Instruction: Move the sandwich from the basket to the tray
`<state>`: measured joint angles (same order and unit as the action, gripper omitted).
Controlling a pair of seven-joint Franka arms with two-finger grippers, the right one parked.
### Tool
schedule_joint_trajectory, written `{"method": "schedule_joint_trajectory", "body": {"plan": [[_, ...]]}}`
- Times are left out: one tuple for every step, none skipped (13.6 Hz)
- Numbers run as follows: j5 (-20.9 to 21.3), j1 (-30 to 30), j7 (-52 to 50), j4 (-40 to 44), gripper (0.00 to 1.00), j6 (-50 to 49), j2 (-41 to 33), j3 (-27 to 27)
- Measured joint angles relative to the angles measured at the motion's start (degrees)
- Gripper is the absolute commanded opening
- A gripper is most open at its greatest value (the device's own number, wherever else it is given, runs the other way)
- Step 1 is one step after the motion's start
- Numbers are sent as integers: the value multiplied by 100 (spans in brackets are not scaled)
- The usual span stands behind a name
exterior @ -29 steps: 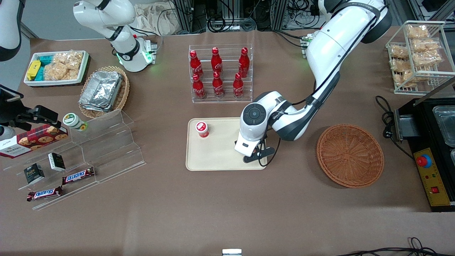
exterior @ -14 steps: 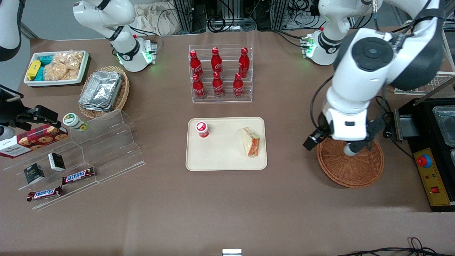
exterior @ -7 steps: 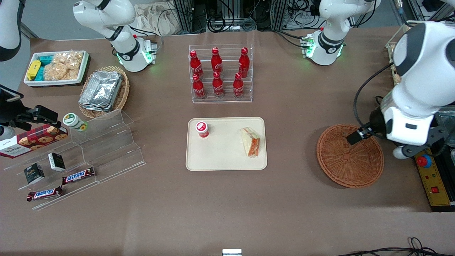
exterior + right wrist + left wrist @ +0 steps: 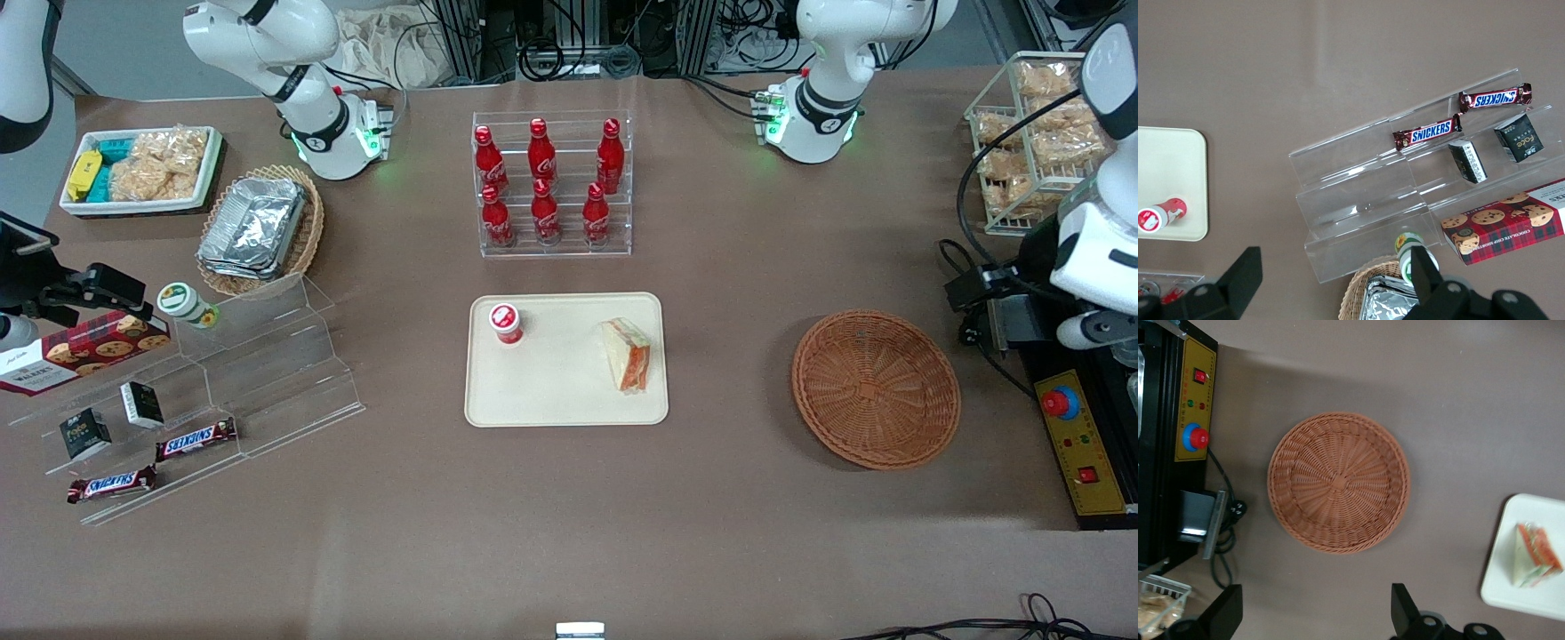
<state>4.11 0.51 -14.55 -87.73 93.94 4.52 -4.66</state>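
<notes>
I confirm the sandwich [image 4: 629, 356] lies on the tray [image 4: 551, 391], at the tray's end toward the working arm, well apart from the red-capped cup [image 4: 506, 323] standing on the same tray; the basket [image 4: 876, 388] sits on the table toward the working arm's end, with nothing in it; I read the gripper [image 4: 1317, 613] as raised high above the table beside the basket, its two fingers [image 4: 1405, 610] spread wide with nothing between them; the red stop button [image 4: 1057, 403] sits just beside the basket.
</notes>
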Motion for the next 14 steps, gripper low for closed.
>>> {"method": "schedule_joint_trajectory", "body": {"plan": [[-103,-132,174,-119,100,0,-107,221],[-188,-209,332,-236,100,0,-215,379],[-226,-253,436,-367,100,9,-332,475],[-237,-303,481,-505,100,46,-453,554],[-242,-383,492,-676,100,127,-592,655],[-250,-444,494,-837,100,205,-718,740],[-286,-479,500,-955,100,252,-811,792],[-320,-490,539,-1021,100,273,-857,805],[-320,-501,593,-1045,100,288,-865,804],[-320,-518,631,-1045,100,299,-860,804],[-320,-538,643,-1042,100,302,-860,804],[-320,-551,645,-1038,100,296,-861,804],[-321,-558,645,-1038,100,292,-861,804],[-322,-558,645,-1037,100,291,-861,804]]}}
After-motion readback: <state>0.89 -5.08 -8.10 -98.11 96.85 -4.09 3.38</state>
